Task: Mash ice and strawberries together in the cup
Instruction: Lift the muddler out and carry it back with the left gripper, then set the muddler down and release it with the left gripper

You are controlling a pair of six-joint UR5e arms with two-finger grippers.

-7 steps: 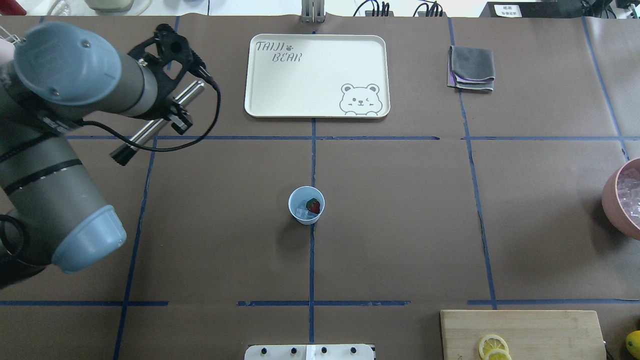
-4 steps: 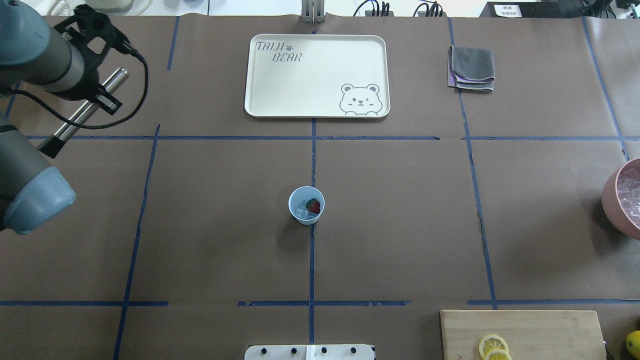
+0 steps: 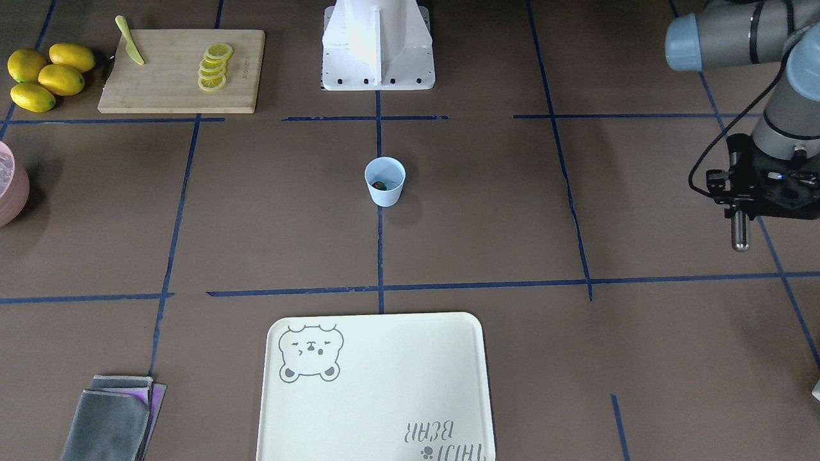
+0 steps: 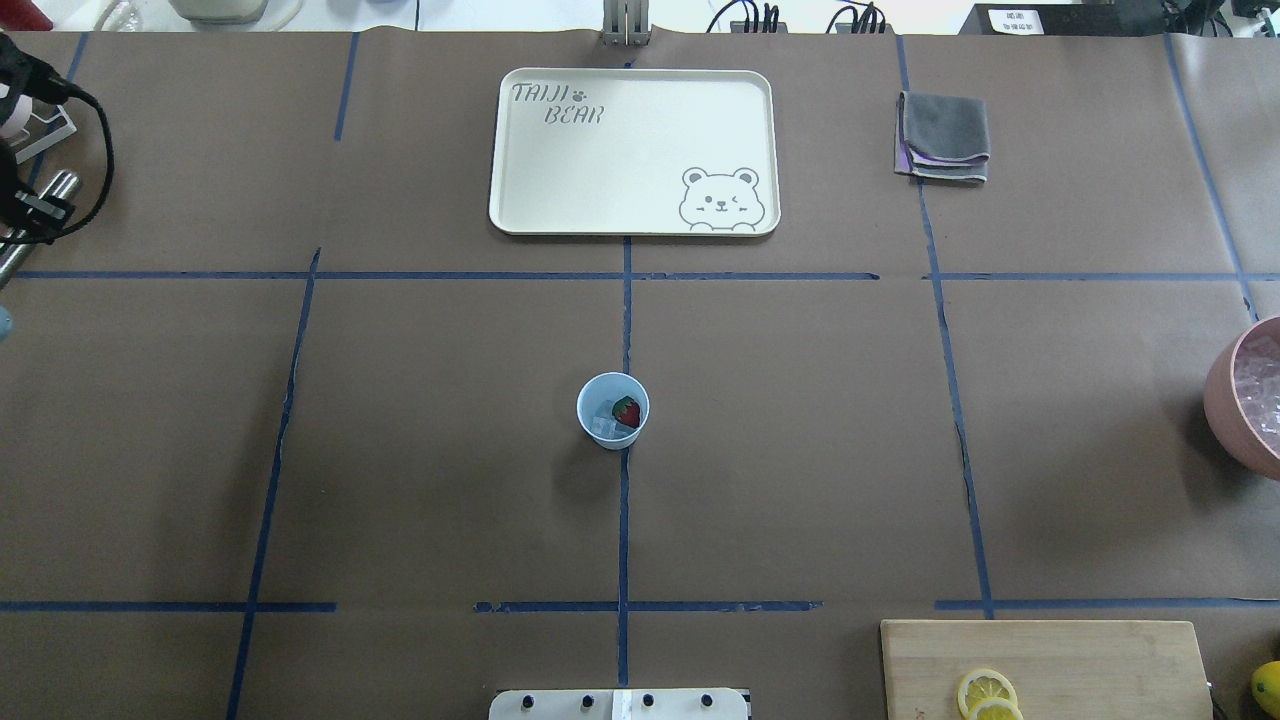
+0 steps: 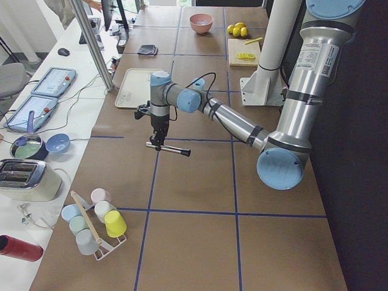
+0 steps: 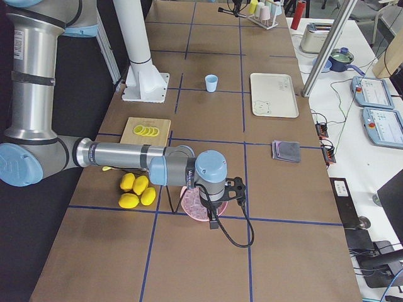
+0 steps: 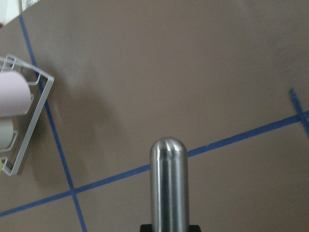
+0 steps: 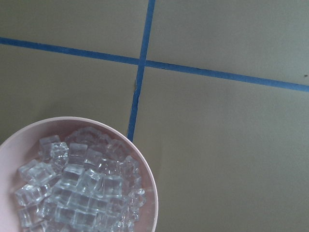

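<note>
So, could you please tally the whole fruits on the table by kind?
Lemons: 4
Strawberry: 1
Total: 5

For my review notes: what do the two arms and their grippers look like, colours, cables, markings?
Both arms are grey tubes with light blue joint caps and black bands. The left arm carries a white label on its thickest segment; a black cable loops to its black left gripper. The right arm matches, with a black cable hanging by its black right gripper.
</note>
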